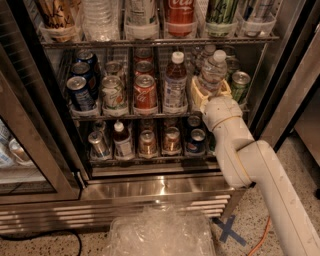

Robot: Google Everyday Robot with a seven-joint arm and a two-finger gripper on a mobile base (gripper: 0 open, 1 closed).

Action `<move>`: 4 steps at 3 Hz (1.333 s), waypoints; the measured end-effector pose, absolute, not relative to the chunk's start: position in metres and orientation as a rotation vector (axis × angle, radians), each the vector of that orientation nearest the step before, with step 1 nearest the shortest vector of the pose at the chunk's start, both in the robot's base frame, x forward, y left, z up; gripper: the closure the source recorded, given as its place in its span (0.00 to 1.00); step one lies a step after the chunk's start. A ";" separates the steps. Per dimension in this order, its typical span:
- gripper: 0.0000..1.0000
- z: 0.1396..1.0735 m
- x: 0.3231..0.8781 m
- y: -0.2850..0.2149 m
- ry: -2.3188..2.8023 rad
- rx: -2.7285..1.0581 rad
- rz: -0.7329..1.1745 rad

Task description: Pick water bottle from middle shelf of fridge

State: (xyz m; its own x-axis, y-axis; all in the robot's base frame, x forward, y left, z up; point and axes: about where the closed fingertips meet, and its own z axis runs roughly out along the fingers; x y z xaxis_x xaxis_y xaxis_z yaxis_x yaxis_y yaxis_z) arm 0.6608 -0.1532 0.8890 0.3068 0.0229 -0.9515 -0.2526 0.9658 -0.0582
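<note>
— Anything legible?
— White "Coca-Cola" script, cut off at the top edge, on a red can on the top rack
— Elsewhere?
— Blue taped X [228, 231] on the floor by the fridge [150, 192]. Nothing readable on the water bottle [214, 67] second from the right on the middle shelf [150, 116], with the end effector [212, 89] at its foot
</note>
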 end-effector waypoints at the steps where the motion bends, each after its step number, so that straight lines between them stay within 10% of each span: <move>1: 1.00 0.907 0.641 -0.152 1.223 -0.274 0.193; 4: 1.00 0.936 0.600 -0.125 1.277 -0.447 0.464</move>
State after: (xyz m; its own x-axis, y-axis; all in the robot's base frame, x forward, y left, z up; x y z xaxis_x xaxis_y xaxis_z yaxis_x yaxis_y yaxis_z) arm 0.6001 -0.1246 0.9356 0.2242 0.0813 -0.9711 -0.5608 0.8258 -0.0604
